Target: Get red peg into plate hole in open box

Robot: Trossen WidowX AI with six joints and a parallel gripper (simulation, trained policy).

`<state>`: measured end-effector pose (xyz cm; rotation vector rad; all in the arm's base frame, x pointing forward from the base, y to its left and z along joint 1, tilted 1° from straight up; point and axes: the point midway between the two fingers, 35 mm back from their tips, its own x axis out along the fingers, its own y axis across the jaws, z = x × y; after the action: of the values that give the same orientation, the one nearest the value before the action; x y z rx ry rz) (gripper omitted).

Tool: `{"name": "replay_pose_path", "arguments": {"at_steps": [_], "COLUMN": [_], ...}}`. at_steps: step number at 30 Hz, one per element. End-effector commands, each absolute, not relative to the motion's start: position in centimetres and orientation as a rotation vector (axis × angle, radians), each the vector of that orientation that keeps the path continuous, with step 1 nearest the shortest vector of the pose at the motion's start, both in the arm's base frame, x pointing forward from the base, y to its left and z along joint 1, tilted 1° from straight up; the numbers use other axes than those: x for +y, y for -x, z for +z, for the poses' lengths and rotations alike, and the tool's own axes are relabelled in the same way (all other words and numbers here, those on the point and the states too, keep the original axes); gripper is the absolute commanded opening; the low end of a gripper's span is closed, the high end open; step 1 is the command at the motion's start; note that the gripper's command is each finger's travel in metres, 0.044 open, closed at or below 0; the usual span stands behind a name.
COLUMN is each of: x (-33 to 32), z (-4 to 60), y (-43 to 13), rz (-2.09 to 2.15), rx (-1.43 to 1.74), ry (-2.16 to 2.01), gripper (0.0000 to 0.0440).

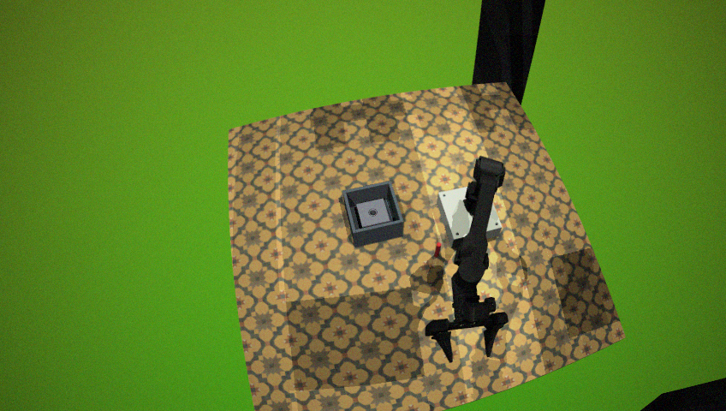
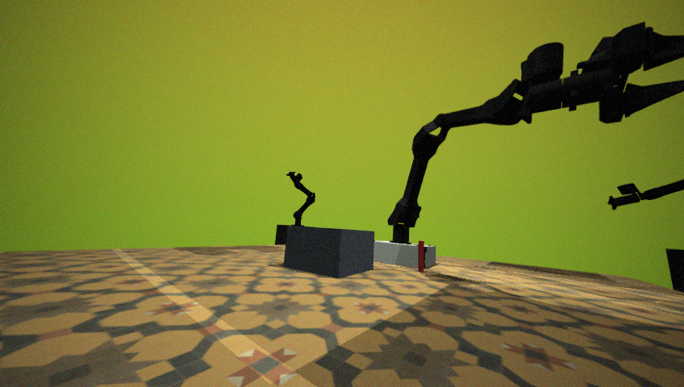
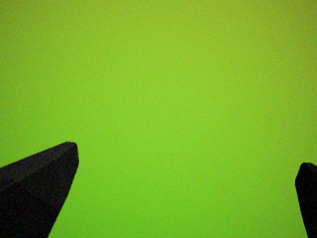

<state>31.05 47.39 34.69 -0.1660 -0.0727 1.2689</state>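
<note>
The red peg (image 1: 437, 249) (image 2: 421, 256) stands upright on the patterned table, between the box and the front left corner of the white base. The dark grey open box (image 1: 377, 234) (image 2: 311, 251) stands to the left of the base. The plate (image 1: 381, 219) with a round hole shows at its bottom, and the hole has no peg in it. My gripper (image 1: 469, 358) (image 3: 191, 166) is open and empty. It is high above the table, far from the peg, toward the lower edge of the top view. In the wrist view only the two fingertips and green background show.
The white base (image 1: 449, 203) (image 2: 390, 253) carries the arm, which stretches over the table (image 1: 325, 270) past the peg's right side. A dark pillar (image 1: 507, 45) stands behind the table's far right corner. Another small dark arm (image 2: 302, 196) shows behind the box in the exterior view.
</note>
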Motion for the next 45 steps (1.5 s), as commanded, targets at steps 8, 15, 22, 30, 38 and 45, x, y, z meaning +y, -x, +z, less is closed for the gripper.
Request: {"name": "replay_pose_path", "arguments": {"at_steps": [8, 15, 22, 30, 38, 45], "x": [41.1, 37.5, 33.8, 29.5, 25.2, 21.5], "z": [30.5, 27.0, 23.7, 20.2, 17.1, 14.7], "y": [-33.4, -33.5, -32.9, -31.5, -29.4, -27.3], "rz": [1.092, 0.967, 0.825, 0.638, 0.426, 0.219], "rx": [0.277, 0.491, 0.691, 0.9, 1.083, 1.219], "ry": [0.062, -0.003, -0.071, -0.152, -0.233, -0.301], "gripper": [0.044, 0.044, 0.044, 0.044, 0.044, 0.044]}}
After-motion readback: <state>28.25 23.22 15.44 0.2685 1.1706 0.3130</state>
